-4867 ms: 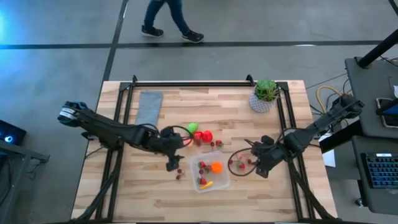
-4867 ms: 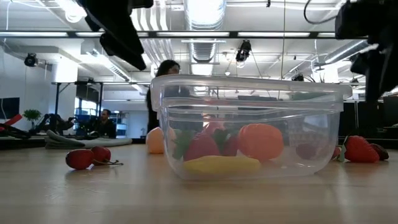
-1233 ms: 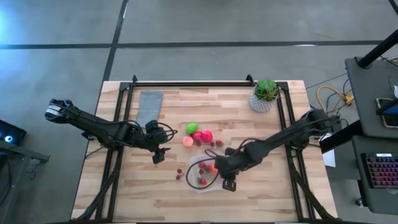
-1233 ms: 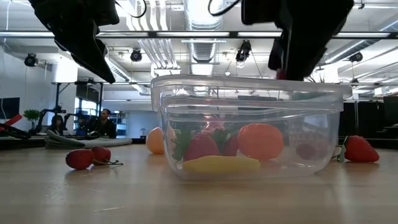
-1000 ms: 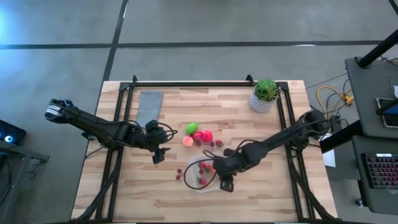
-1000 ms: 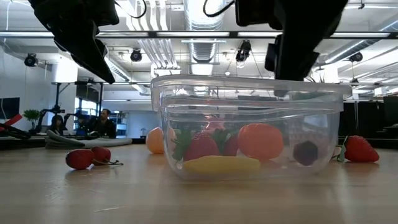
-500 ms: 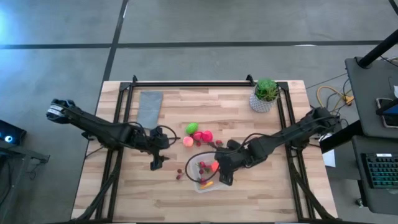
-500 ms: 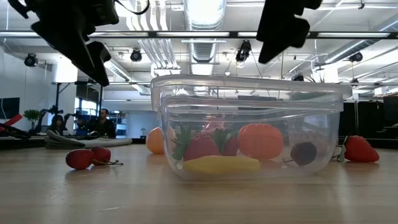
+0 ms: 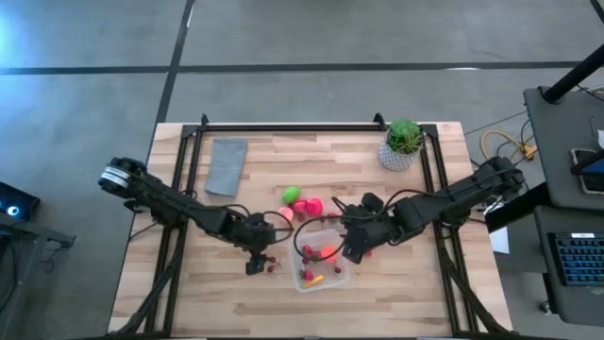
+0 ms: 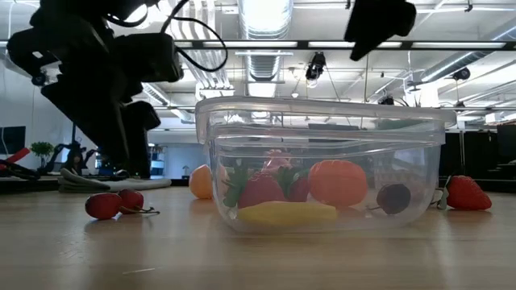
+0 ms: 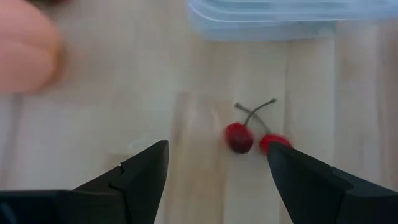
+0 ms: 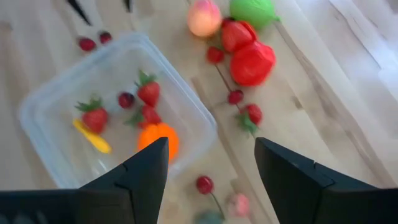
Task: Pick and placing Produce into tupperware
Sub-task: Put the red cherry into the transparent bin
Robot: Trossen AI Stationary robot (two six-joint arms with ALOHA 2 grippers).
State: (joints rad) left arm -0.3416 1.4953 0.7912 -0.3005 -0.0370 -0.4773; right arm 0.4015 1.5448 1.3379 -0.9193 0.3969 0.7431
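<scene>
The clear tupperware [image 9: 319,262] stands near the table's front middle. It holds strawberries, an orange piece [image 12: 158,140], a yellow piece and a dark berry [image 10: 393,198]. A pair of red cherries [image 11: 254,138] lies on the wood just left of it. My left gripper [image 11: 217,149] hangs open low over the cherries, touching nothing, and it shows in the high view [image 9: 255,266] too. My right gripper [image 9: 351,251] is open and empty above the tupperware's right edge. A peach-coloured piece [image 9: 285,214], a green piece [image 9: 292,195] and red pieces [image 9: 309,205] lie on the table behind the tupperware.
A potted plant [image 9: 403,142] stands at the far right corner and a grey cloth [image 9: 226,165] lies at the far left. Loose cherries and a strawberry [image 12: 252,116] lie right of the tupperware. Black frame rails run along the table's sides.
My left gripper has come down and toward the table's front, tipping steeper, until it is low over the cherry pair. My right gripper has risen and moved left toward the tupperware. A dark berry has settled on the tupperware's floor.
</scene>
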